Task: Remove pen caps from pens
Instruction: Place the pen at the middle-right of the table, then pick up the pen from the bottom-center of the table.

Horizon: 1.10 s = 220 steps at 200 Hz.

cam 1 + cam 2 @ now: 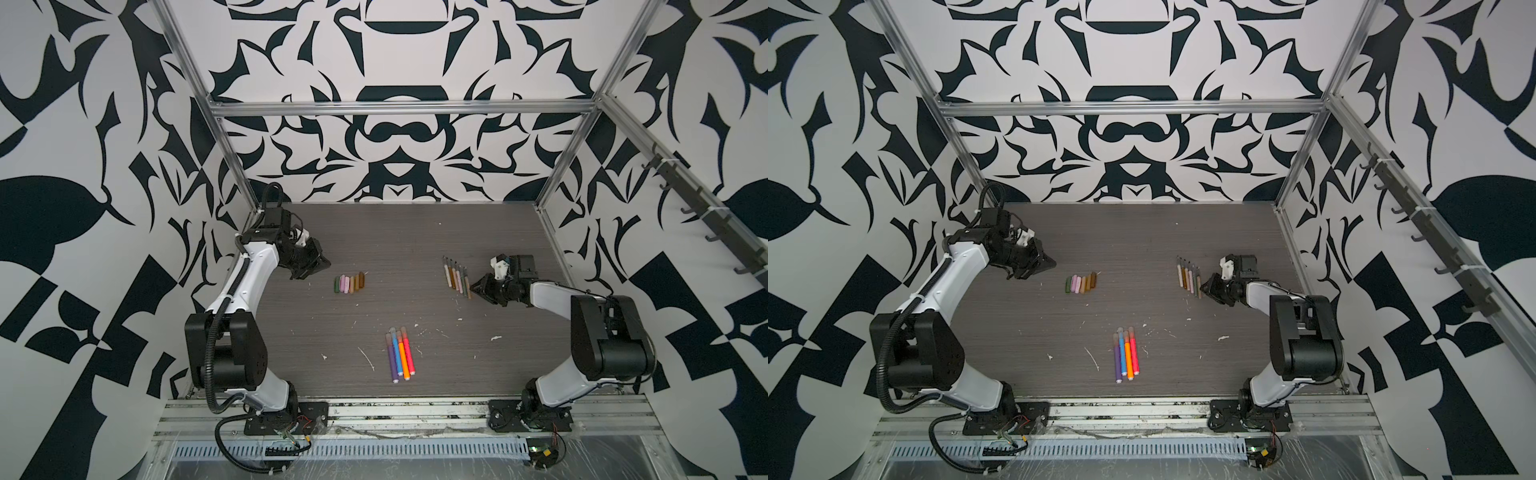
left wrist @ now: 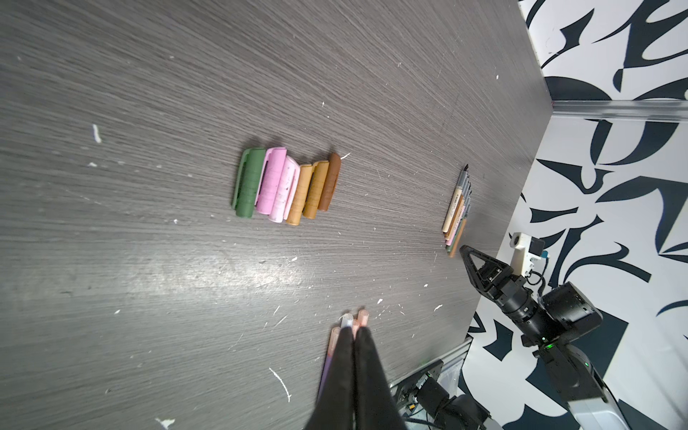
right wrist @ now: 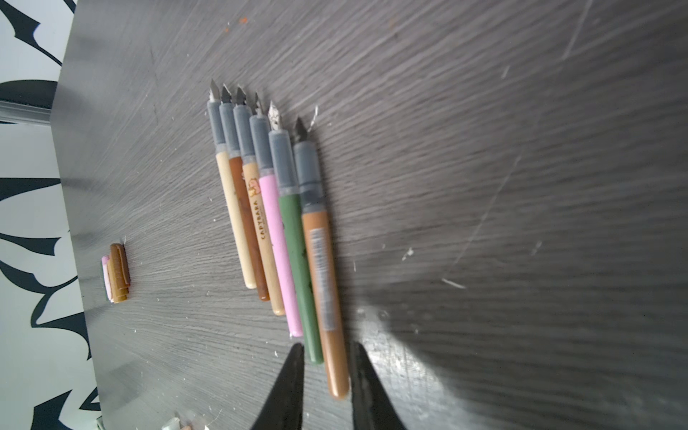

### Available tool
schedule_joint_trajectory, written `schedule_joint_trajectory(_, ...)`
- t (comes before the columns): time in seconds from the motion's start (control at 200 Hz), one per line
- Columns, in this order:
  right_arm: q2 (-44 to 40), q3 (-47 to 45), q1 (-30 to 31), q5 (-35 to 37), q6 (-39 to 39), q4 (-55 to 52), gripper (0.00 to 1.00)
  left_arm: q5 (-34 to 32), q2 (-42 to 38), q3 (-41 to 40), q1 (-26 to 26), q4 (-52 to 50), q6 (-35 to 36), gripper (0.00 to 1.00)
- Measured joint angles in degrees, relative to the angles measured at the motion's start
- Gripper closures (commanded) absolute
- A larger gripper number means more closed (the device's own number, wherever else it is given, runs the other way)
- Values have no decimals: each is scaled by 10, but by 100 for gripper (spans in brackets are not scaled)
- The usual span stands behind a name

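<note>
Six pens [image 3: 275, 223] mid-frame — right gripper [image 3: 327, 345] parted loosely about the brown pen [image 3: 322, 260]'s end; left gripper [image 2: 354, 330] clenched, empty.

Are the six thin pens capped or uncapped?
Uncapped: all six thin pens show bare nibs in the right wrist view; the caps lie apart in a row.

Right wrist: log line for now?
right hand open astride brown pen | left hand shut | six caps off | four bright pens capped

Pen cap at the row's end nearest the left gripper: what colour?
Olive green plastic pen cap; clearest in the left wrist view.
</note>
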Motion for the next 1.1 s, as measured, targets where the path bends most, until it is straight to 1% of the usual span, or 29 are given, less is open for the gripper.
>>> schedule_joint_trajectory(0.395,0,18,0,0,0,-10,71,0,3,3,0,-2,0,94)
schedule_joint_trajectory(0.635,0,36,0,0,9,-13,73,0,3,3,0,-3,0,94)
schedule_joint_trajectory(0.755,-7,42,2,-1,13,-28,74,0,3,3,0,-3,0,94)
schedule_joint_trajectory(0.82,-25,42,10,8,9,-51,74,0,3,3,0,1,-5,94)
schedule_joint_trajectory(0.885,-55,43,37,26,-5,-83,74,0,-3,-5,0,15,-14,94)
schedule_joint_trajectory(0.955,-93,47,91,51,-17,-113,74,0,-14,-19,0,27,-25,94)
schedule_joint_trajectory(1.015,-127,47,157,81,-20,-130,74,0,-24,-32,-1,36,-33,94)
schedule_joint_trajectory(1.1,-168,43,269,123,-10,-143,74,-1,-32,-45,-7,46,-45,94)
